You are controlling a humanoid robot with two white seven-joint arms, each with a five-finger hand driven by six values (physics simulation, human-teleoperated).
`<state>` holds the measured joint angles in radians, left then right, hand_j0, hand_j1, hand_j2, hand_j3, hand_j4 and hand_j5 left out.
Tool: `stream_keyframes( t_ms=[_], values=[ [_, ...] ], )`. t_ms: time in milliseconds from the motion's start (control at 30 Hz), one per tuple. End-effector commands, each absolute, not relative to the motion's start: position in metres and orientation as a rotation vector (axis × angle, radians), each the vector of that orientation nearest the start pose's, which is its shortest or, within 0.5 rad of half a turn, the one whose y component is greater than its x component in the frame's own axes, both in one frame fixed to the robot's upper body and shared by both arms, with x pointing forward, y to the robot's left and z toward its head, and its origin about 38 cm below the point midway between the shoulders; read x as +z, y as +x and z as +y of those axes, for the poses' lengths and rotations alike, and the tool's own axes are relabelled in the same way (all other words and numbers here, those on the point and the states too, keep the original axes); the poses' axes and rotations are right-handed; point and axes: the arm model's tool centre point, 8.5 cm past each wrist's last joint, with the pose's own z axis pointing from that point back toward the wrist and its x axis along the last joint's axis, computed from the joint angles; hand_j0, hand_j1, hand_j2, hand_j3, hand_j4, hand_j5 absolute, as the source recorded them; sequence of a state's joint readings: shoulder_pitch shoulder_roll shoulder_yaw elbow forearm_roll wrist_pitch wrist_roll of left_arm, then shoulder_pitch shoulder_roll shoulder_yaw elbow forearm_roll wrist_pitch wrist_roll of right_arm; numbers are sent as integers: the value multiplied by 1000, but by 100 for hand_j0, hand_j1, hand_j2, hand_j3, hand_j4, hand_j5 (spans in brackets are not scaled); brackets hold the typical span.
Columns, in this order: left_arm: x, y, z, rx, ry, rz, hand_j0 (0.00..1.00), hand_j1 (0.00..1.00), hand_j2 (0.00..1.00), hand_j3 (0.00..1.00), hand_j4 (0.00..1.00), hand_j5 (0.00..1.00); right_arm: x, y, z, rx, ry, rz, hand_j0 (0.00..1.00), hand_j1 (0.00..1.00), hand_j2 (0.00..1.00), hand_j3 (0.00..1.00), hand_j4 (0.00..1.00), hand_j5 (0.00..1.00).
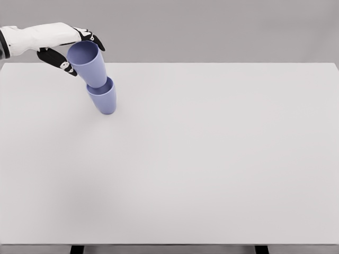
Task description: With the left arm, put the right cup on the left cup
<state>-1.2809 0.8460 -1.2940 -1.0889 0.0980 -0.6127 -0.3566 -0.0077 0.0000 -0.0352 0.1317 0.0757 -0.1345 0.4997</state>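
Note:
Two blue cups stand nested at the table's far left. The upper cup (87,62) leans with its mouth toward the upper left, and its base sits inside the lower cup (104,99), which rests on the white table (201,159) and stands upright. My left hand (77,51) comes in from the left edge and holds the upper cup near its rim, fingers (93,38) over the far side and thumb (59,62) on the near side. No right arm shows.
The table's far edge runs just behind the cups. Its left edge lies close to the hand. Nothing else stands on the tabletop.

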Motion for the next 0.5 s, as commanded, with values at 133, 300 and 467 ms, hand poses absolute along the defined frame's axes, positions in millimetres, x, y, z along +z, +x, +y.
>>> stream_keyframes(
  t_ms=[133, 300, 467],
  values=[
    [311, 513, 319, -1861, 363, -1529, 59, 59, 59, 59, 59, 59, -251, -28, -228, 43, 423, 1, 100, 100, 100, 100, 100, 100],
    [312, 513, 317, -1862, 361, -1532, 59, 59, 59, 59, 59, 59, -251, -28, -228, 43, 423, 1, 100, 100, 100, 100, 100, 100],
    [312, 512, 316, -1864, 359, -1536, 59, 59, 59, 59, 59, 59, -251, -28, -228, 43, 423, 1, 100, 100, 100, 100, 100, 100]
  ],
)
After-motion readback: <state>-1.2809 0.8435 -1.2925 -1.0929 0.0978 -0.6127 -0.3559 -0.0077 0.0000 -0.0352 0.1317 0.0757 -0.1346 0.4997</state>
